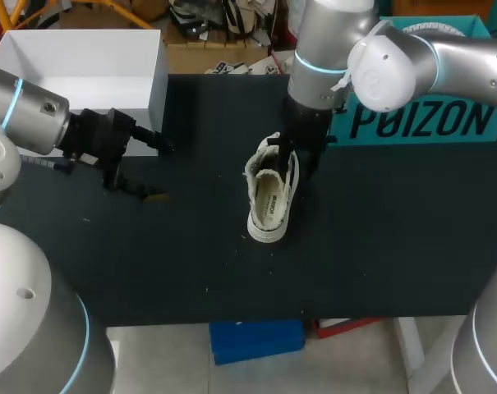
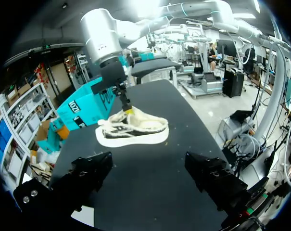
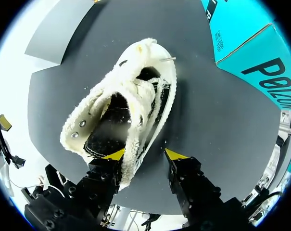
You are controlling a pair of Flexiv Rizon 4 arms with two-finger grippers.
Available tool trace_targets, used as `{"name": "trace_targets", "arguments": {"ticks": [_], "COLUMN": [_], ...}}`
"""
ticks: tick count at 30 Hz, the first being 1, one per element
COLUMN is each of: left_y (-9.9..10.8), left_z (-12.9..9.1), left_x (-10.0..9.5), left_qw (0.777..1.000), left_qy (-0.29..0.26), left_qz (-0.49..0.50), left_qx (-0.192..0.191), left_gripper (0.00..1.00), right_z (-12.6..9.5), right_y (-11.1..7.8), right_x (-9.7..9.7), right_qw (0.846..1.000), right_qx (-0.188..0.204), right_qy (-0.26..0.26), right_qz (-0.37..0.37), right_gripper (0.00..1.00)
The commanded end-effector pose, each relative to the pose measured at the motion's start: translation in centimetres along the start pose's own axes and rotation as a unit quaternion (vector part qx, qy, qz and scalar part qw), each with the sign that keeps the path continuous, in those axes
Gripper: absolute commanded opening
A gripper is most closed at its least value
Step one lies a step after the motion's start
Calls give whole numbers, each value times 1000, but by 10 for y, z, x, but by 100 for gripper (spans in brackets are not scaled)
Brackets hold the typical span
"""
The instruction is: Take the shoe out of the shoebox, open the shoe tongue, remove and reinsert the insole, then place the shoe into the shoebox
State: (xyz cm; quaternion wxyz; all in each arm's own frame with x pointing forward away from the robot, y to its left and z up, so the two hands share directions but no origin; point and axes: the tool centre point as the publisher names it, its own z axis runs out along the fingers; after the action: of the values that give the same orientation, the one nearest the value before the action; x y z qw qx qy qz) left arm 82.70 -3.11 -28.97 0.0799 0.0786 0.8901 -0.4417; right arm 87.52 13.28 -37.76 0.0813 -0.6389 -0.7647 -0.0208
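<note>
The white cloth shoe with the fluffy edge (image 1: pixel 271 197) is out of the box. It sits on its sole in the middle of the black table (image 1: pixel 379 246), well apart from the white open shoebox (image 1: pixel 156 82) at the far left corner. A teal cardboard box (image 1: pixel 421 115) lies past the shoe on the right.

Your right gripper (image 3: pixel 145 155) comes down from above onto the shoe. Its jaws are apart. One yellow tip is inside the mouth of the shoe, by the dark tongue. The other tip is outside, beside the shoe's wall. The wall stands between them, but there is bare table between the outer tip and the shoe, so nothing is pinched yet.

Your left gripper (image 1: pixel 154 171) hangs over the table near the shoebox. It is wide open and empty, far from the shoe.

Here is what could go wrong, as I judge it. The shoe looks light and nothing holds it down. If you squeeze and pull now, the whole shoe may come up or tip over, and the insole may stay stuck inside. If the tips catch only the fluffy edge, they may slip off it. If the inner tip presses the insole against the wall, you may pinch both at once. Bringing your left gripper over to hold the shoe would likely help.
</note>
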Motion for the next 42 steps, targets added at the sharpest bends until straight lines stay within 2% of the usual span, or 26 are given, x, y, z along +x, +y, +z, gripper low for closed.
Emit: {"name": "trace_targets", "arguments": {"ticks": [1, 12, 15, 16, 17, 20, 42], "left_y": [0, 0, 0, 0, 0, 0, 0], "left_z": [1, 1, 1, 1, 1, 1, 1], "left_x": [1, 1, 1, 1, 1, 1, 1], "left_qw": [1000, 1000, 1000, 1000, 1000, 1000, 1000], "left_qy": [-2, -2, -2, -2, -2, -2, -2], "left_qz": [1, 1, 1, 1, 1, 1, 1], "left_qx": [-1, -1, -1, -1, -1, -1, -1], "left_gripper": [100, 100, 100, 100, 100, 100, 100], "right_z": [10, 31, 35, 36, 37, 46, 46], "right_y": [4, 10, 11, 10, 10, 8, 8], "right_x": [1, -3, -3, -2, -2, -3, -3], "right_qw": [1000, 1000, 999, 999, 999, 999, 999], "right_qx": [5, 12, 11, 10, 9, 12, 12], "right_qy": [-5, -26, -30, -30, -33, -30, -30], "right_qz": [2, 5, 7, 7, 7, 7, 7], "right_gripper": [46, 48, 45, 14, 0, 0, 0]}}
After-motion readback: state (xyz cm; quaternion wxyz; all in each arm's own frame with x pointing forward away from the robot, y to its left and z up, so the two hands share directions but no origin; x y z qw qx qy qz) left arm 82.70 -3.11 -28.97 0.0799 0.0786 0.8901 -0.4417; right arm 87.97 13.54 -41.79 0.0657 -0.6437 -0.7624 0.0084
